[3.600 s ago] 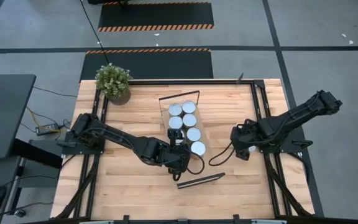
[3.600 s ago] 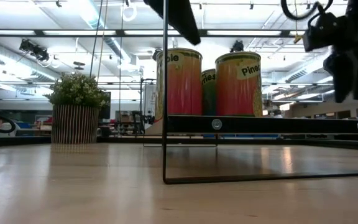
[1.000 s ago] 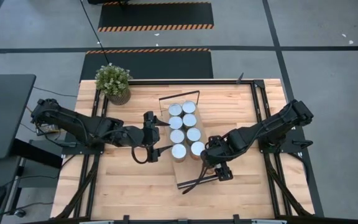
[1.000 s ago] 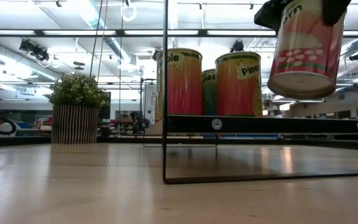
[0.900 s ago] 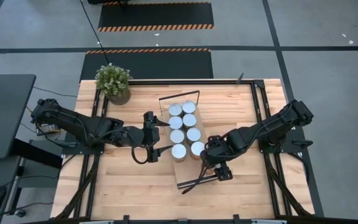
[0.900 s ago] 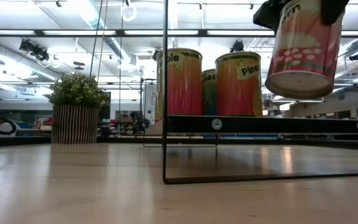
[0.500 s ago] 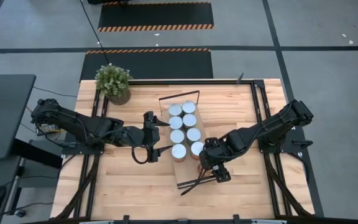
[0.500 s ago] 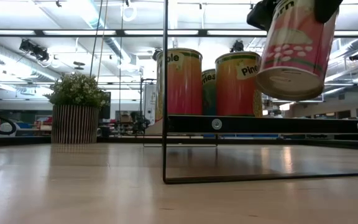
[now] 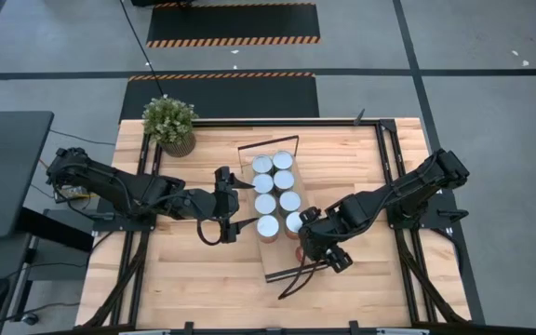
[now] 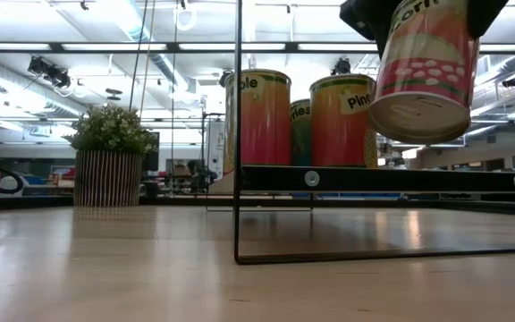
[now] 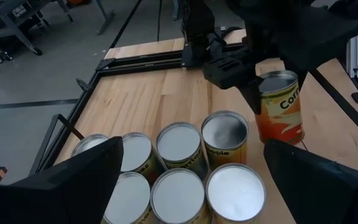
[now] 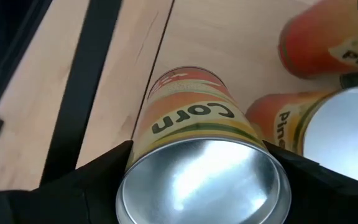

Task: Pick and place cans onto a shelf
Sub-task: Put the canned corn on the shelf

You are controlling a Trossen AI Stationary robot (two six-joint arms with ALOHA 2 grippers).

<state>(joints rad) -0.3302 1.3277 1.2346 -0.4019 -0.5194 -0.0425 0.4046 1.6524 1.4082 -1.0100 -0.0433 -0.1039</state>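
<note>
Tipping further now, the corn can [image 10: 423,63] swings in over the near end of the shelf [image 9: 298,179], pinched in the right gripper [image 9: 316,238] and clear of the board; behind it eight cans [image 9: 274,190] already stand there in two rows, so by my reckoning this is the last one. Off beside the rows, the left gripper [image 9: 234,203] waits with fingers spread and empty.

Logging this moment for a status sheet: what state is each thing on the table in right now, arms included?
Corn can: held in the air, tilted, above the shelf.
Right gripper: jaws shut on the corn can.
Left gripper: jaws open, empty, beside the row of cans.
Eight cans: upright on the shelf in two rows.
Shelf: standing level on the table.
Potted plant: upright at the table's corner.
</note>
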